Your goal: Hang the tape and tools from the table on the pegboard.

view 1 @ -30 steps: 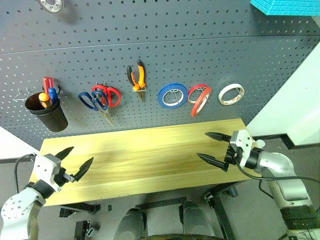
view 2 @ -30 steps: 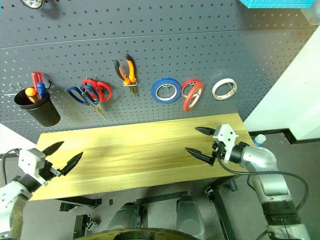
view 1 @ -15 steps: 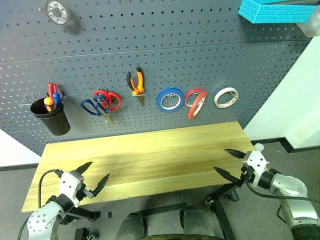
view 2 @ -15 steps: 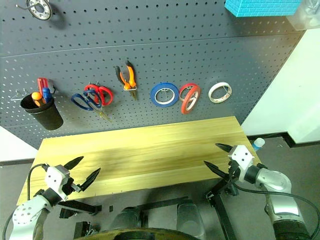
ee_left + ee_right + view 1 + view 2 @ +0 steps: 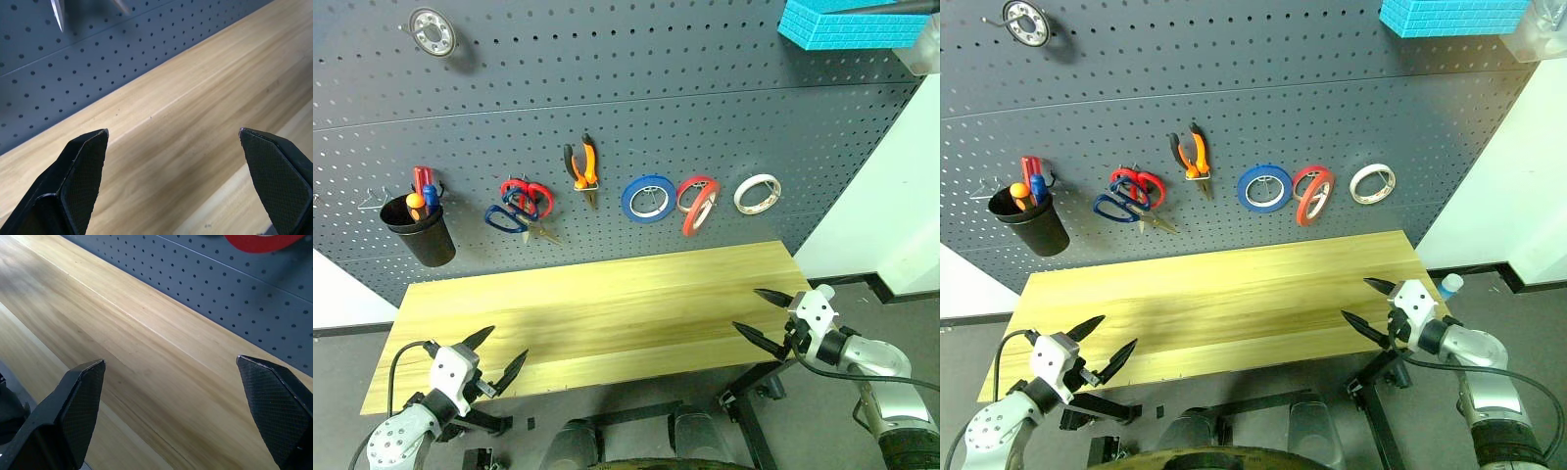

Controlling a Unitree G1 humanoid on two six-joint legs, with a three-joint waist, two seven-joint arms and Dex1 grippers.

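The table (image 5: 597, 311) is bare. On the pegboard (image 5: 636, 117) the orange-and-black pliers (image 5: 582, 166) hang by their handles. To their left hang the dark-handled scissors (image 5: 508, 217). The screwdriver (image 5: 414, 203) stands in a black cup (image 5: 419, 238). The red tape (image 5: 692, 219) hangs between a blue roll (image 5: 649, 198) and a white roll (image 5: 757, 193). My left gripper (image 5: 507, 343) is open at the table's front left edge. Open too, my right gripper (image 5: 745, 308) is at the front right corner. Both are empty.
Red-handled scissors (image 5: 530, 193) hang beside the dark ones. A metal ring (image 5: 433, 31) hangs high on the left of the board. A turquoise block (image 5: 847, 22) sits at the top right. A white wall panel (image 5: 891, 196) borders the board on the right.
Both grippers have moved a little lower above the tabletop, still open and empty. The camera has shifted. The dark-handled scissors hang at a slightly different tilt.
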